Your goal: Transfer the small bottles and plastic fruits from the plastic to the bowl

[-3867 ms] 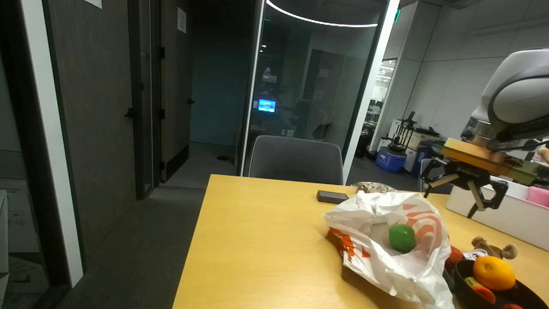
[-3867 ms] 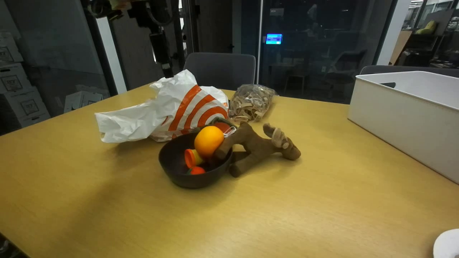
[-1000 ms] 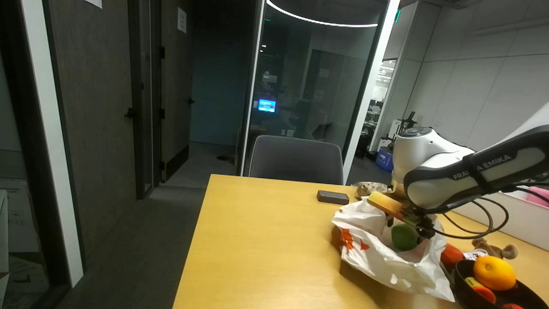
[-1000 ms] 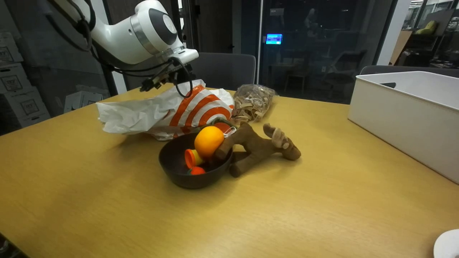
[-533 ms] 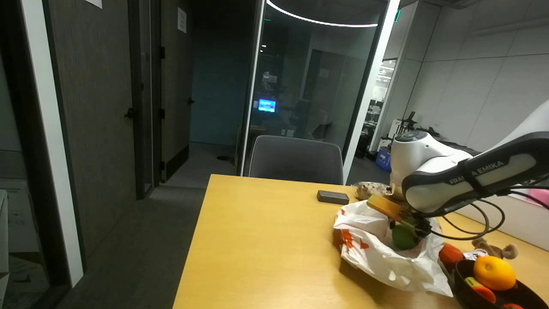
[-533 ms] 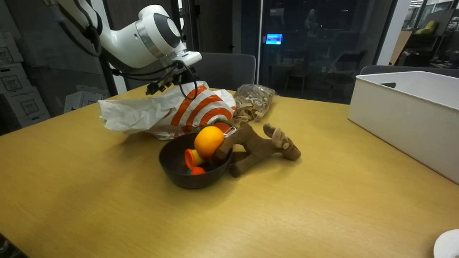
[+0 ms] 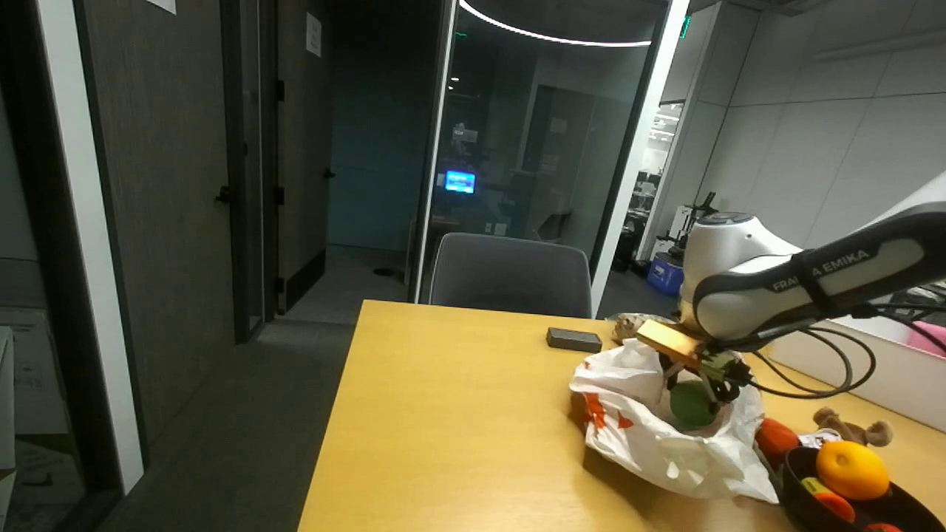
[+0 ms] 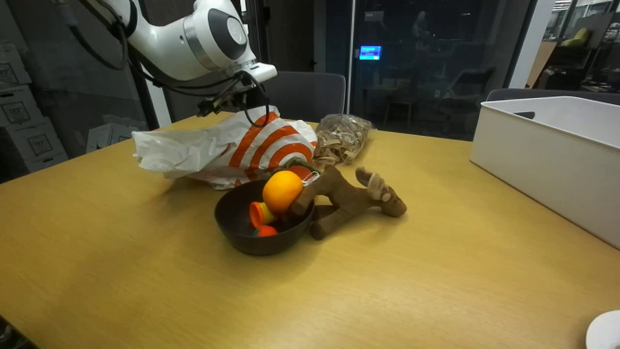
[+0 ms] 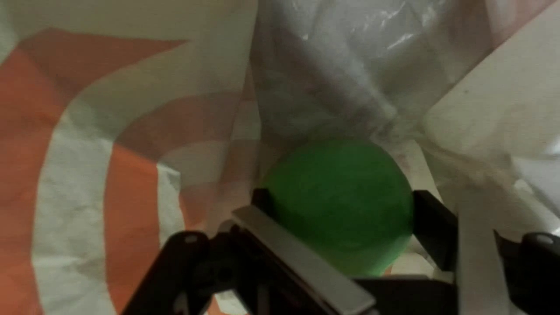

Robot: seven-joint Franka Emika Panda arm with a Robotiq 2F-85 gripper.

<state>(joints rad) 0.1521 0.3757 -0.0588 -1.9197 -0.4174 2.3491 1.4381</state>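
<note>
Just raised slightly, my gripper [image 9: 339,208] clasps the green fruit [image 7: 690,406], still inside the bag [image 8: 273,148] toward the far edge of the table [image 7: 429,414]. Pick likely made; next should come the lift-out toward the bowl [image 8: 261,243], farther from that edge.

Jaws, outside white bag [image 7: 658,452] ~4 s ago, now inside, snug on green fruit [image 9: 339,201], w/ bag's top lower

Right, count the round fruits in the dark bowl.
2, in an exterior view: the big orange, upper right, and, lower down, the small red fruit. More may be hidden.
</note>
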